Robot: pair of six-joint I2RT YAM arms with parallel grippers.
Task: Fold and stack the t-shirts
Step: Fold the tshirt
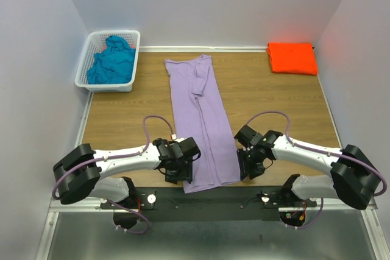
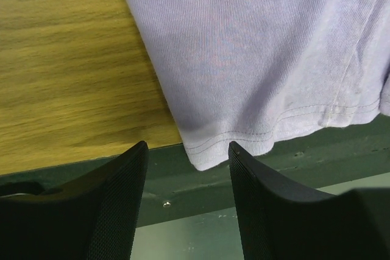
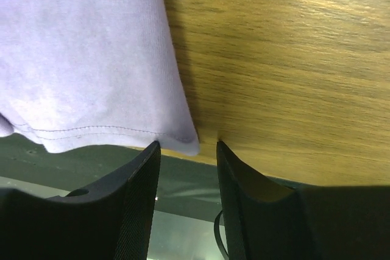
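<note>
Left hand [image 2: 187, 145], wooden table [image 2: 61, 59], white walls [image 1: 213, 4]

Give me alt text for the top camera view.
A lavender t-shirt, folded into a long strip, lies down the middle of a wooden table, the left arm and right arm at its near corners. A teal t-shirt fills a white basket far left; a folded orange t-shirt sits far right.

We see bright, even overhead light, a soft shadow beside the shirt [image 3: 85, 53], wrist views slightly blurred.
</note>
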